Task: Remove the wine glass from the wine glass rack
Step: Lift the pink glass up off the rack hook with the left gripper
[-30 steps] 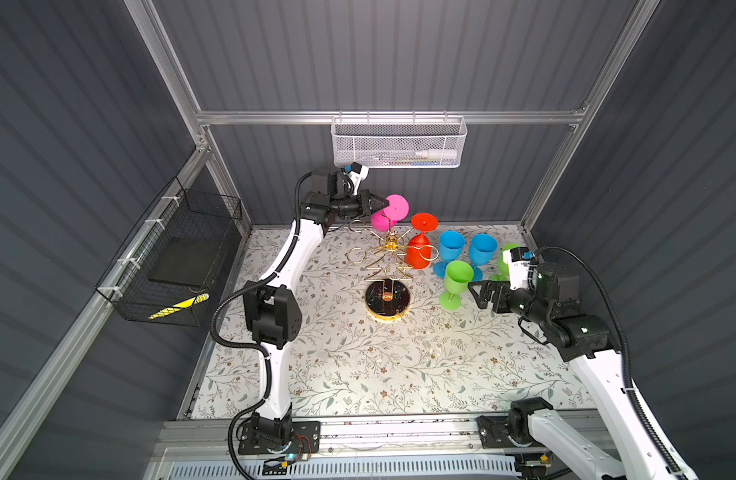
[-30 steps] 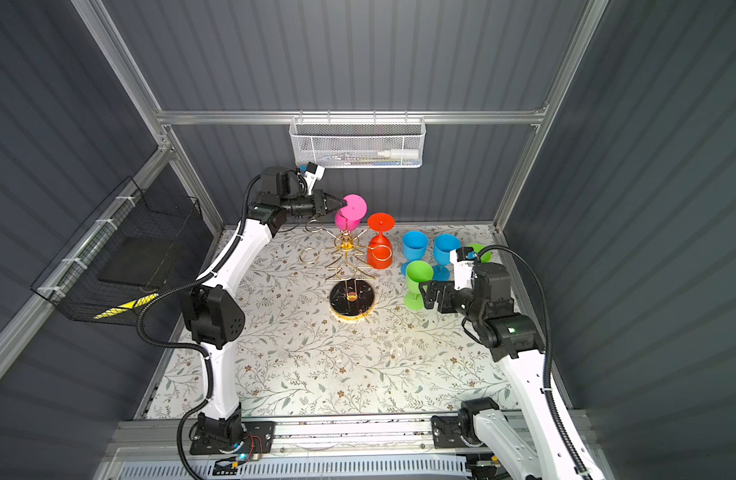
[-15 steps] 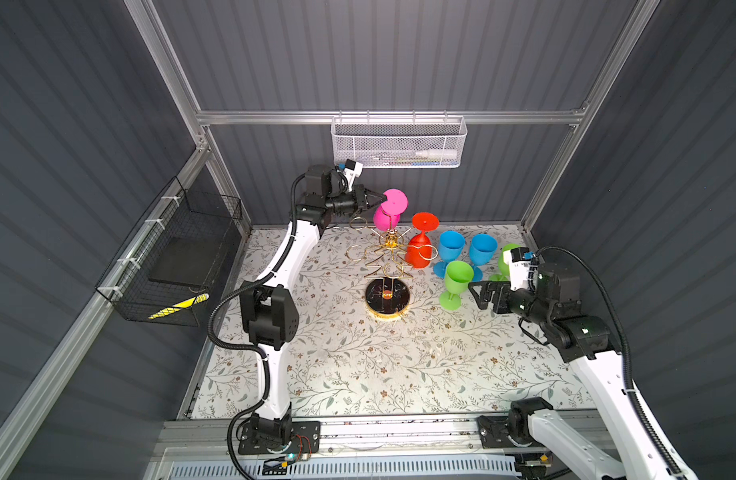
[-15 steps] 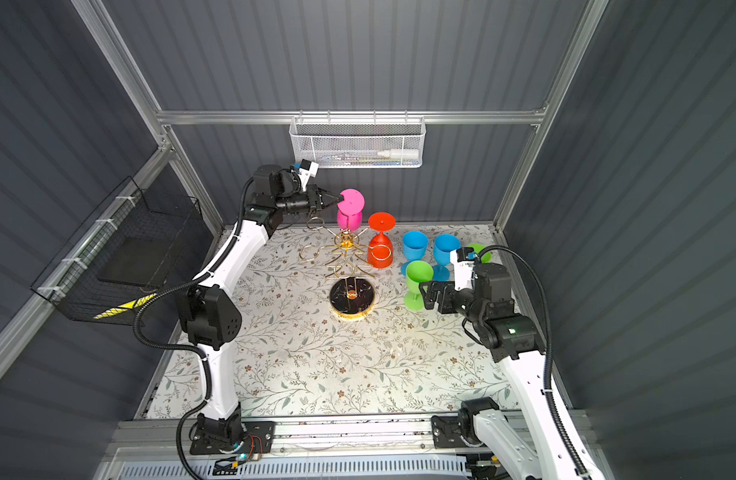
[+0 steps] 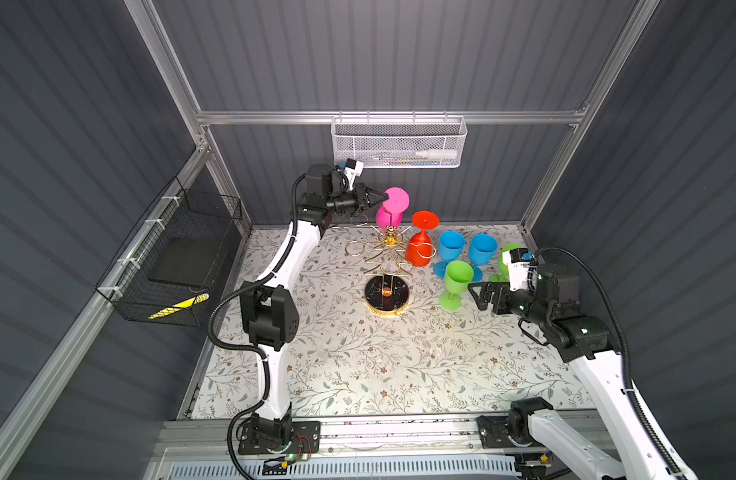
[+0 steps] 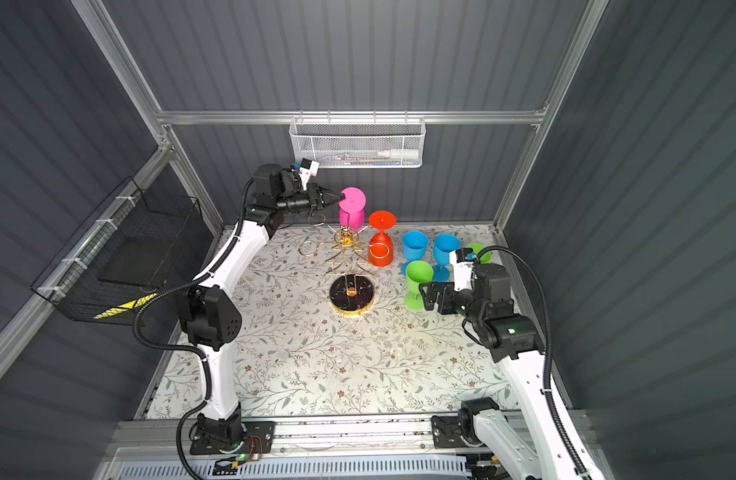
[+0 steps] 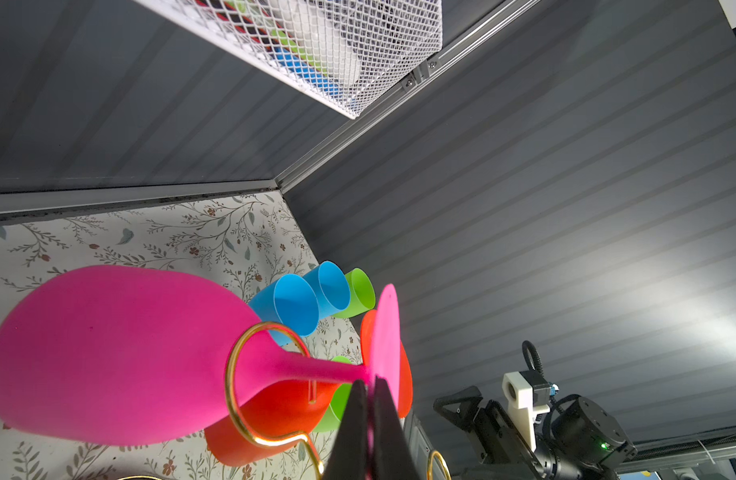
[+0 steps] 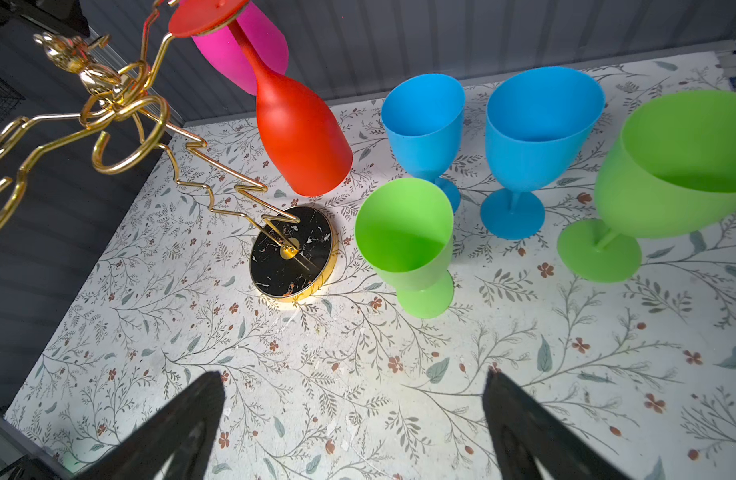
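Pink plastic is what the left end effector (image 5: 380,198) has hold of: in the left wrist view we see its two fingers (image 7: 353,419) pressed together on the edge of the round foot of the pink wine glass (image 5: 385,218), with only that thin disc between them. The glass hangs upside down, foot uppermost and slightly tilted, at the back of the wine glass rack (image 5: 386,291). A gold ring (image 7: 229,374) at the end of one rack arm circles the narrow part where stem meets bowl, so the glass is not free of the rack. The rack's black marbled base stands on the floral table (image 5: 358,365), near the middle.

A red glass (image 5: 418,251) hangs upside down from a neighbouring arm, just beside the pink one. To the right of the rack two blue glasses (image 5: 451,247) stand upright side by side, with a green glass (image 5: 457,276) in front of them and a second green glass (image 5: 503,259) partly hidden behind the right arm.

The right end effector (image 5: 476,295) hovers well above the table beside the nearer green glass, its jaws spread wide and holding nothing
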{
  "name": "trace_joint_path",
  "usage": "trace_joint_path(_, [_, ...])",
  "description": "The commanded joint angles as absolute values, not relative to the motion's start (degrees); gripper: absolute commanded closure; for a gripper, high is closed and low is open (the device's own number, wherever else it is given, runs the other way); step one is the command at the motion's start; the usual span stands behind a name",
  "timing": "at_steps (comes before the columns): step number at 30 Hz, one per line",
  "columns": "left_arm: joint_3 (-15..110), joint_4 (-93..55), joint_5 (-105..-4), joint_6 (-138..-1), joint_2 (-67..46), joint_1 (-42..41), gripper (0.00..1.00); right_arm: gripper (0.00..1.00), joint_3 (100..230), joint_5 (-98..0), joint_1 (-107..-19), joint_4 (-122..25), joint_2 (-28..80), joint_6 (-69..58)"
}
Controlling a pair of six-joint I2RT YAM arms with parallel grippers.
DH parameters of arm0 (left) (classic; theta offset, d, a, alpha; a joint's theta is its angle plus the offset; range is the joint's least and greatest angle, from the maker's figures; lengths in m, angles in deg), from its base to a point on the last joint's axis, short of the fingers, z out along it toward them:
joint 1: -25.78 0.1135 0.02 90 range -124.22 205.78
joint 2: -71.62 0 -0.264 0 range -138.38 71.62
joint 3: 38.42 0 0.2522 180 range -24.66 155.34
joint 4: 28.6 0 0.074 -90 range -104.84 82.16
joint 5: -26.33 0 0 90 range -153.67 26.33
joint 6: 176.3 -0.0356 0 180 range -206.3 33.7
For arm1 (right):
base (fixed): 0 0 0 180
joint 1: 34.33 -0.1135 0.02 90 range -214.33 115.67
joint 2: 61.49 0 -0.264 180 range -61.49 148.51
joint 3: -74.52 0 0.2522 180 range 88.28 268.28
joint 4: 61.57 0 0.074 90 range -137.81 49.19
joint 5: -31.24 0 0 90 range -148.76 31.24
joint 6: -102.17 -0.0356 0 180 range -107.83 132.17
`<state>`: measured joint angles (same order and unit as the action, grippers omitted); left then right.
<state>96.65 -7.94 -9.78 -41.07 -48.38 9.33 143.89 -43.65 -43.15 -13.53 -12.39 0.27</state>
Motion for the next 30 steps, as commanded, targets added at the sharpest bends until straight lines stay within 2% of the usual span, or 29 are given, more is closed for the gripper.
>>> trace_joint_path(1, [96.6,-6.7,-9.1,-43.1,-45.5,9.7,1.00,0.01,143.2,-43.7,-43.0,-13.5,-13.3,1.2])
trace_joint_path(30, [95.5,1.6,-6.7,-46.1,-45.3,9.3,1.00,0.01,143.1,-44.2,-43.0,-13.4,-13.9,1.2])
